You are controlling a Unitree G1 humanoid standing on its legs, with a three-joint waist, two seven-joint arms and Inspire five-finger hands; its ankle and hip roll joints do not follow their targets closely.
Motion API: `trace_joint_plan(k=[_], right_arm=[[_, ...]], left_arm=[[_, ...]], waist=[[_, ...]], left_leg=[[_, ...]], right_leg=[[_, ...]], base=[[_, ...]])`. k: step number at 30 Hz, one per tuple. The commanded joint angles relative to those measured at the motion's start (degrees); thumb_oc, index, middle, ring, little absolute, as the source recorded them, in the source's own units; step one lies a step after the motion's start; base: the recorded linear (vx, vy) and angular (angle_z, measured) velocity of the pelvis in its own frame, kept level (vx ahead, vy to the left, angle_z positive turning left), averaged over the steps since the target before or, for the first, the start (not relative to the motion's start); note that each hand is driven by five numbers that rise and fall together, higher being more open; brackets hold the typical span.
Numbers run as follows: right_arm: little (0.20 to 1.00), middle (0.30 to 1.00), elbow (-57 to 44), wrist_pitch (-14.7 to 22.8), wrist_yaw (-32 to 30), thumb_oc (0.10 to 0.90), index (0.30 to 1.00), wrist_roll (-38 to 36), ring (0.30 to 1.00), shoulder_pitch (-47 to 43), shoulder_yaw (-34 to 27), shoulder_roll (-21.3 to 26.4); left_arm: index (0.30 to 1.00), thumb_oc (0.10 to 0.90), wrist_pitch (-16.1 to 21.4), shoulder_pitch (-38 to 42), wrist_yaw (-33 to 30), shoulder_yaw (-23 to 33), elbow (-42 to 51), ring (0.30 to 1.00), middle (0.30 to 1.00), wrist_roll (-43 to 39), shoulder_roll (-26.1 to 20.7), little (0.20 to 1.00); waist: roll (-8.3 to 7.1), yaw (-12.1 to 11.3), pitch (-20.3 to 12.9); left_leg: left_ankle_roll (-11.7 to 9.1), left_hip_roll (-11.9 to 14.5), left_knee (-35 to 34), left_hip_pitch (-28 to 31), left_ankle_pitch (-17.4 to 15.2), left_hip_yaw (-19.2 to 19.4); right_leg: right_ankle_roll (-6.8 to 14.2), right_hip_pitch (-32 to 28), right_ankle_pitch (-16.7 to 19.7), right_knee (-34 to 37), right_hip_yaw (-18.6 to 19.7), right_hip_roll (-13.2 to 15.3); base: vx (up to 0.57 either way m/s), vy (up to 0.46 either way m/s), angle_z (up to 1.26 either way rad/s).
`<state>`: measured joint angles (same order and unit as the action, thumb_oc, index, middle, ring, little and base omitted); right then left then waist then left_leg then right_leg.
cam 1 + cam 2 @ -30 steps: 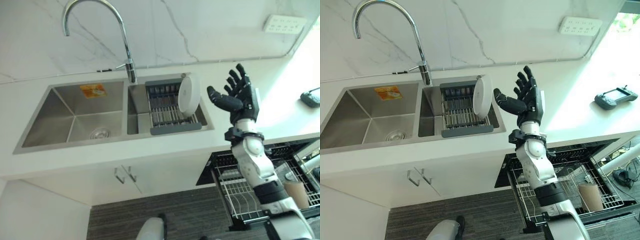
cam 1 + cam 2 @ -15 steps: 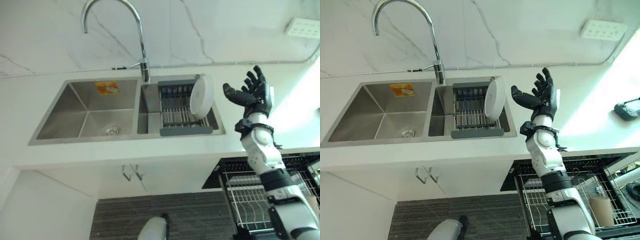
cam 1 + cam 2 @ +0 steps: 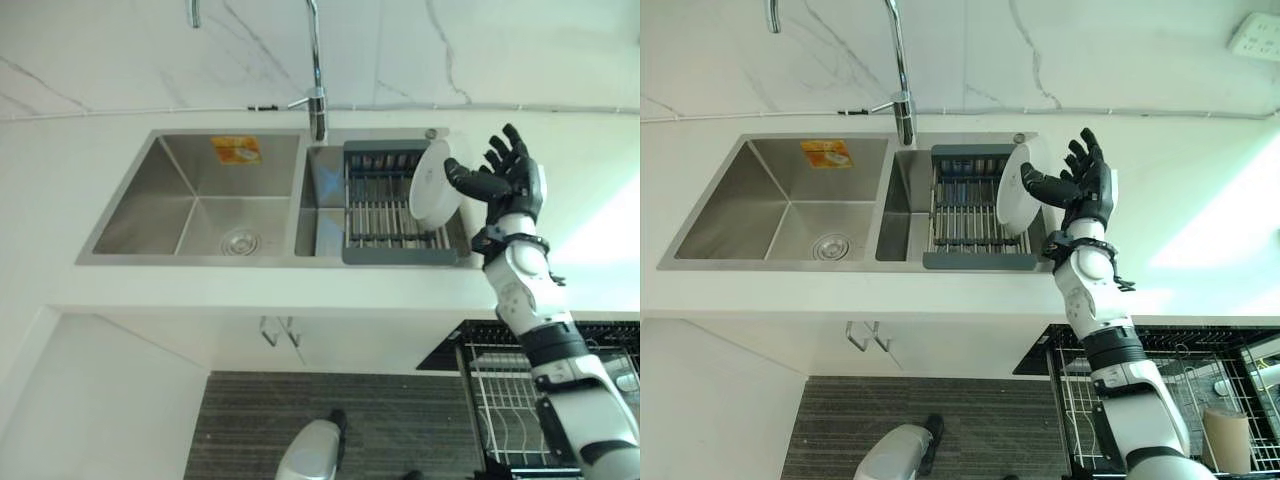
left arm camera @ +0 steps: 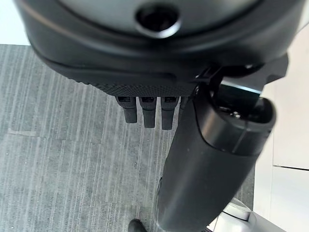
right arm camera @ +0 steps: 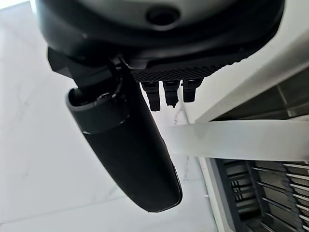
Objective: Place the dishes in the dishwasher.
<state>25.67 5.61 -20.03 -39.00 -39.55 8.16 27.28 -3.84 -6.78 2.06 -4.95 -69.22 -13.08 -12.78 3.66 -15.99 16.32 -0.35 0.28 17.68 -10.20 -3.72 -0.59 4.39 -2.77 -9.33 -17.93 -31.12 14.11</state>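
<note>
Plate (image 3: 433, 193) beside spread right hand (image 3: 505, 180) — left hand (image 4: 159, 67) over floor (image 4: 63, 159).

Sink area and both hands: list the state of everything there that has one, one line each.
Round white plate: standing on edge in the grey drying rack, not gripped.
Right hand: open, fingers spread, thumb at the plate's rim.
Left hand: open, hanging over the grey floor.
Steel double sink: left basin empty and dry.
Chrome tap: no water running.
Dishwasher wire basket: pulled out.
</note>
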Motion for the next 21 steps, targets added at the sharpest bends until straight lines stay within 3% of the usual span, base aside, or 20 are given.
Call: trace_joint_plan(k=[1, 20, 21], right_arm=[[0.900, 0.900, -1.2, 4.5, 1.4, 0.800, 0.900, -0.9, 0.900, -9.0, -1.7, 4.0], [0.900, 0.900, 2.1, 2.0, 2.2, 0.800, 0.900, -0.9, 0.900, -10.1, -0.6, 3.0], [0.844, 0.844, 2.2, 1.9, 2.3, 0.762, 0.844, -0.5, 0.844, -10.2, -0.4, 3.0]], left_arm=[[0.900, 0.800, -0.8, -1.5, 0.2, -3.7, -1.3, 0.900, 0.900, 1.3, -3.8, 0.900], [0.900, 0.800, -0.9, -1.0, 0.5, -4.4, 1.0, 0.900, 0.900, -0.3, -3.7, 0.900], [0.900, 0.800, -0.8, -1.0, 0.5, -4.4, 1.1, 0.900, 0.900, -0.3, -3.7, 0.900]], waist=[[-0.07, -0.3, -3.8], [1.46, -0.4, -0.3], [1.52, -0.4, -0.2]], left_leg=[[-2.4, 2.7, -0.5, 1.7, -7.3, 0.9], [-2.1, 2.0, -0.5, 0.5, -6.6, -0.3], [-2.1, 2.0, -0.5, 0.5, -6.6, -0.3]], right_leg=[[1.5, -1.5, -6.4, 0.7, 2.4, 1.0], [1.5, -0.3, -5.7, 0.7, 3.6, 1.3], [1.5, -0.3, -5.7, 0.7, 3.6, 1.3]], base=[[0.04, 0.016, 0.12], [0.01, 0.004, 0.02], [0.00, 0.000, 0.00]])
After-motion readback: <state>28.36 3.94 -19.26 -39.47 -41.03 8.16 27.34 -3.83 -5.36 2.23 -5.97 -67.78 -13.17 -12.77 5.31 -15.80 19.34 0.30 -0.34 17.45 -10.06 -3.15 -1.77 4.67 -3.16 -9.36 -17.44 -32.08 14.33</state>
